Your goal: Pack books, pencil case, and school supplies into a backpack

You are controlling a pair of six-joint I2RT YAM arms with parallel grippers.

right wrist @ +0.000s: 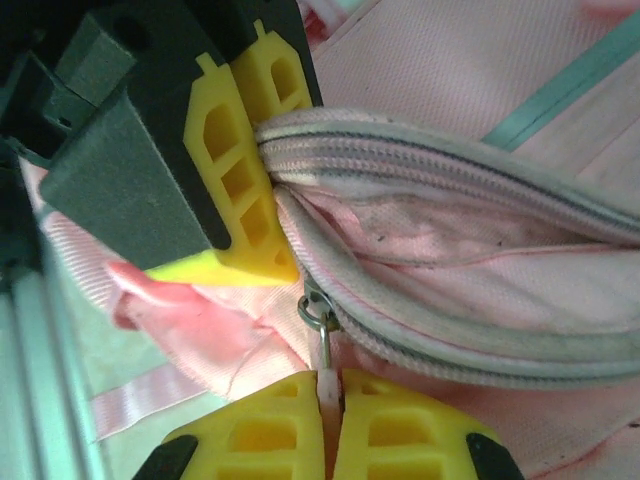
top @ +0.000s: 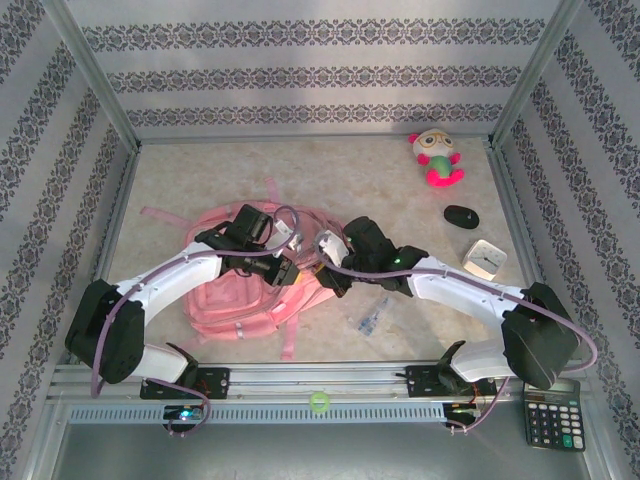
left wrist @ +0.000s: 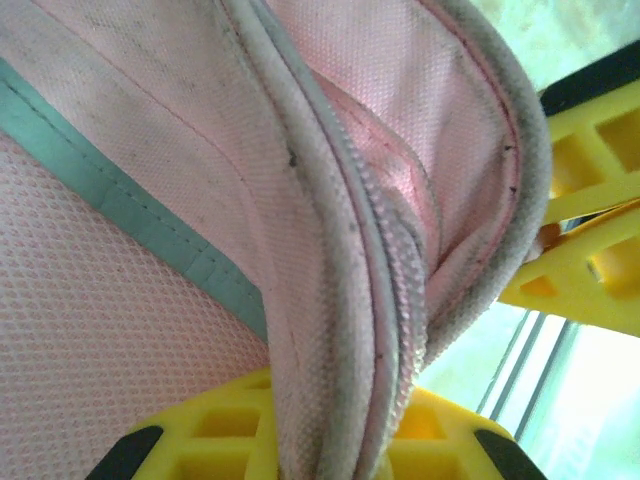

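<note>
My right pincer is clenched on the zip pull of the backpack. From there the zip track runs off rightward in the wrist view. Just beside it, my left pincer clamps the rim. The backpack lies on the worktop between both arms.

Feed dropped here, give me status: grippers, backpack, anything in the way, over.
Left gripper shut on backpack rim. Right gripper shut on zipper pull. Zipper open at the pull. Clear packet on table, beside backpack.
</note>
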